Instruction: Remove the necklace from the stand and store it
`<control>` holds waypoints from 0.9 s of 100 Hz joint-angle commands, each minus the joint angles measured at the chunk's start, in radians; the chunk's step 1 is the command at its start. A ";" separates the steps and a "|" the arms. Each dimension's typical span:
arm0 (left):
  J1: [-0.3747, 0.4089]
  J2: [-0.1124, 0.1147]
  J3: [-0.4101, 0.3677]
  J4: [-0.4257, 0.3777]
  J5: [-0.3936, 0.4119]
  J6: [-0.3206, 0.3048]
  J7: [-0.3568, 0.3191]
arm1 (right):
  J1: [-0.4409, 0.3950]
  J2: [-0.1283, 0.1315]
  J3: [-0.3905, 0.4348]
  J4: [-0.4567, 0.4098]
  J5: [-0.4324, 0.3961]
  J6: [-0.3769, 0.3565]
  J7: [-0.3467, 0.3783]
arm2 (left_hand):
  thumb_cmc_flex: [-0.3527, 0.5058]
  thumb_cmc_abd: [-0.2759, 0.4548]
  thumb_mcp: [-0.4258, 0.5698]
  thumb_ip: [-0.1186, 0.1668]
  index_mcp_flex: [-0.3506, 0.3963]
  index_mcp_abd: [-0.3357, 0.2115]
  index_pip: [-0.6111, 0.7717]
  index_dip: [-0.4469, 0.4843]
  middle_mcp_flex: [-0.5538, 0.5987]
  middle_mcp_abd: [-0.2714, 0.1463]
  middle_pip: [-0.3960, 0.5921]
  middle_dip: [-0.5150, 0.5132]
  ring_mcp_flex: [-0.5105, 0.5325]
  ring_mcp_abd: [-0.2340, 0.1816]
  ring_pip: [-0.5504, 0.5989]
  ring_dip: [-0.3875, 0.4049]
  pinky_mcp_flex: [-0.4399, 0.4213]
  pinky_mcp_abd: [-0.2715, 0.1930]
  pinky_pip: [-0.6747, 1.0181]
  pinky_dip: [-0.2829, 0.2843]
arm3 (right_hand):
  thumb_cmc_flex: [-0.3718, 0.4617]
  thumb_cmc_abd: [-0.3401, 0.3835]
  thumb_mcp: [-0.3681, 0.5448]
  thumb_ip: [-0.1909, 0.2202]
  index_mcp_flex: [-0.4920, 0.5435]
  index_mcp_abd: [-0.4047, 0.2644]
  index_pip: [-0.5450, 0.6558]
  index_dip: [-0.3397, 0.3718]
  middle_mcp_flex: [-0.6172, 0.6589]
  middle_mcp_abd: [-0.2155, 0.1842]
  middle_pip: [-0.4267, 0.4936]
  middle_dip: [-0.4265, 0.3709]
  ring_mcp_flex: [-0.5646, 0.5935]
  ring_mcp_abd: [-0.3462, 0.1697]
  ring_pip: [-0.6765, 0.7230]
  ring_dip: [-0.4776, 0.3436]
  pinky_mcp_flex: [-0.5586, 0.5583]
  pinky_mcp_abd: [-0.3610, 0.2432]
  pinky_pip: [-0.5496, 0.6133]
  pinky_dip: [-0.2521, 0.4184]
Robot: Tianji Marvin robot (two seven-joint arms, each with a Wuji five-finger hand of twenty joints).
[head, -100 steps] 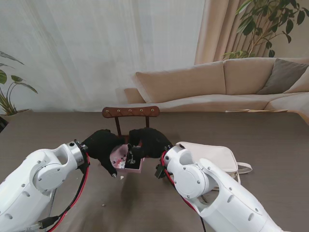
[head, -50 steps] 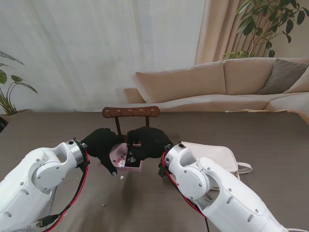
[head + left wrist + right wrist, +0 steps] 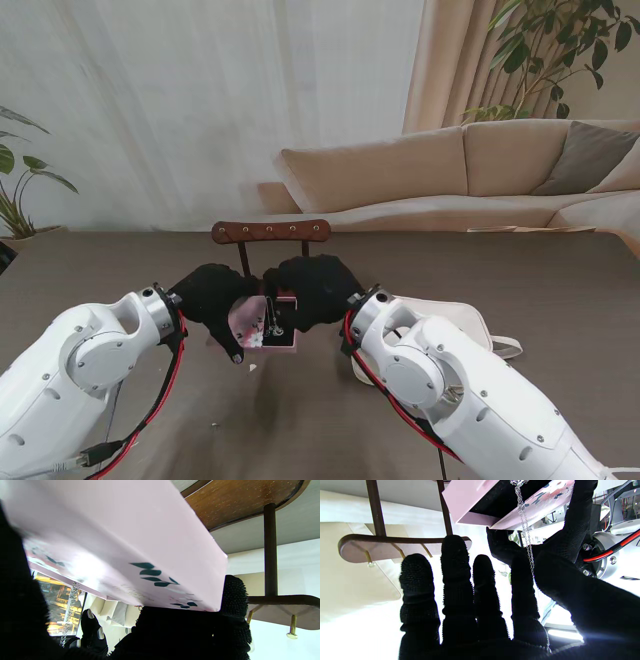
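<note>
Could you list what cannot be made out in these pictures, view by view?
- Stand view: the inside of the pink floral cardboard box is partly hidden by the black-gloved left hand and right hand.
- Left wrist view: the box's lid fills the picture, blurred; the thin silver chain necklace shows only partly.
- Right wrist view: the necklace's lower end disappears behind the right hand's fingers.

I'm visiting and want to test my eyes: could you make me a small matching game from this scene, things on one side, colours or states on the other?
Things:
1 box
2 necklace
3 jewellery stand
4 left hand

States:
A brown wood, pegs bare
B pink, with leaf print
C gloved black, holding the lid
D silver chain hanging into the box

Pairs: 1-B, 2-D, 3-A, 4-C
</note>
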 commanded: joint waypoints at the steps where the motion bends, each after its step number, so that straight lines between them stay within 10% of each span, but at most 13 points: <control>1: -0.005 -0.006 0.000 -0.002 -0.009 -0.001 -0.018 | -0.002 0.004 0.000 -0.016 -0.011 -0.012 0.012 | 0.474 0.145 0.607 0.096 0.095 -0.193 0.552 0.054 0.094 -0.116 0.073 0.034 0.107 -0.082 0.279 0.040 0.035 -0.062 -0.007 -0.012 | -0.009 -0.007 0.073 -0.021 0.003 -0.021 0.003 -0.025 0.014 -0.029 -0.022 -0.009 0.031 -0.021 -0.005 -0.002 -0.187 -0.031 -0.008 -0.019; 90: 0.000 -0.008 -0.010 -0.016 -0.113 0.007 -0.059 | 0.003 0.024 0.037 -0.041 -0.172 -0.082 -0.008 | 0.485 0.147 0.628 0.096 0.083 -0.160 0.566 0.063 0.098 -0.094 0.087 0.063 0.153 -0.075 0.282 -0.010 0.095 -0.024 -0.027 -0.021 | -0.070 0.035 -0.012 -0.037 0.075 -0.082 -0.039 -0.117 0.061 -0.049 -0.056 -0.013 0.081 -0.045 -0.034 0.011 -0.166 -0.044 -0.006 -0.043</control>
